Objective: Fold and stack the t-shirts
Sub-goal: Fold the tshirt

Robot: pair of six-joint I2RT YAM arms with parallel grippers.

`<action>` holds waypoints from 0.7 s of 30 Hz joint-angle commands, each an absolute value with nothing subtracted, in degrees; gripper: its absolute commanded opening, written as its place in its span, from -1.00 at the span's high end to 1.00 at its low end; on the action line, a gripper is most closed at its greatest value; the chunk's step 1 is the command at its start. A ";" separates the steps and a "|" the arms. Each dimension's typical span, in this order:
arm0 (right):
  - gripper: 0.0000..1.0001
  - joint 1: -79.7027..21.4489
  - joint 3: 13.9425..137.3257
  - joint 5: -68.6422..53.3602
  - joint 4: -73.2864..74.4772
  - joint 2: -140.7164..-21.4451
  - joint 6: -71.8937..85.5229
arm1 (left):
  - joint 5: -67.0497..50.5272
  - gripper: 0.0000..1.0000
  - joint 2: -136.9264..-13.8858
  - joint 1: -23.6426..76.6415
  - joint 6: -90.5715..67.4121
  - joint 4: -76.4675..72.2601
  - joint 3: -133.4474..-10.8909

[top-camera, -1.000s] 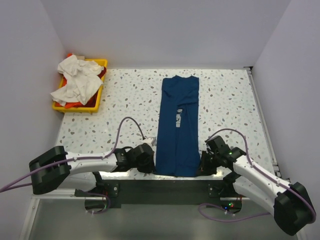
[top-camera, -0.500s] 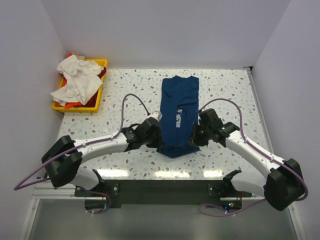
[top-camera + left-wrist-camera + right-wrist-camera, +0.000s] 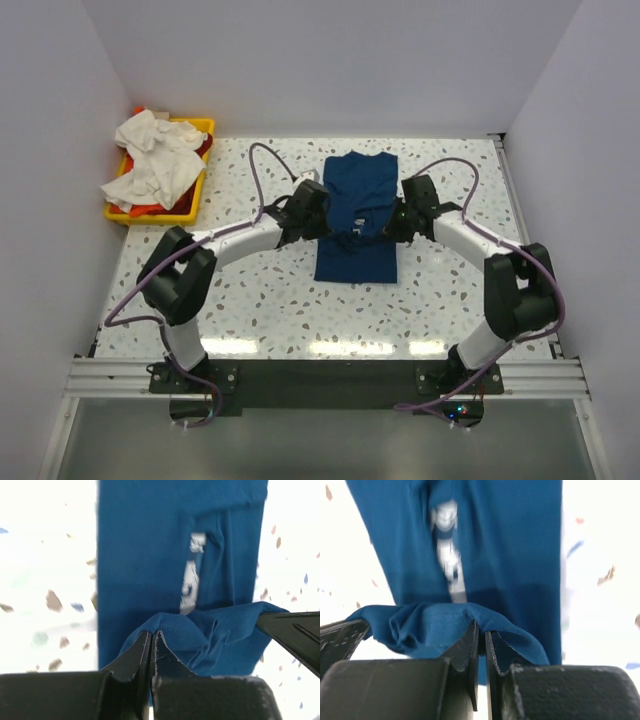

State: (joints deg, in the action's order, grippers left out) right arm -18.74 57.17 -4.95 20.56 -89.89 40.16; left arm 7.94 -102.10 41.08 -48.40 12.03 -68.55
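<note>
Your navy t-shirt (image 3: 357, 258) lies at the middle of the bench (image 3: 250, 300), its near hem lifted and doubled back over itself. Your left claw (image 3: 151, 639) is clenched on one hem corner and your right claw (image 3: 481, 630) on the other. Far left, white t-shirts (image 3: 150, 160) and an orange-red t-shirt (image 3: 148, 210) are heaped in the yellow tray (image 3: 196, 203).

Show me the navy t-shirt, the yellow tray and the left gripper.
navy t-shirt (image 3: 357, 262), top external view, on its near, folded-over part.
yellow tray (image 3: 155, 218), top external view, on its near wall.
left gripper (image 3: 151, 634), left wrist view, between its fingers' tips, pinching the cloth.
</note>
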 commanded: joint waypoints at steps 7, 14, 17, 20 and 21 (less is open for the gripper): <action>1.00 -14.07 68.90 -6.23 15.82 -101.23 39.55 | 8.09 1.00 -111.52 36.12 -44.56 13.44 -83.13; 1.00 -11.52 71.98 -8.87 15.65 -105.02 39.90 | 7.30 1.00 -114.96 33.67 -43.42 15.29 -86.92; 1.00 -10.73 72.77 -9.40 15.73 -106.08 39.90 | 6.51 1.00 -116.27 32.87 -42.63 15.29 -87.97; 1.00 -10.37 73.65 -9.41 15.99 -106.61 39.64 | 5.63 1.00 -117.51 32.61 -42.10 15.03 -89.03; 1.00 -10.28 73.83 -9.58 16.08 -106.87 39.73 | 5.36 1.00 -117.77 32.61 -41.75 14.94 -89.73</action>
State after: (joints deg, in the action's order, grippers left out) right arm -10.76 70.78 -8.62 17.56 -106.65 39.88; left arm 6.42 -117.03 33.17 -43.83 15.59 -86.50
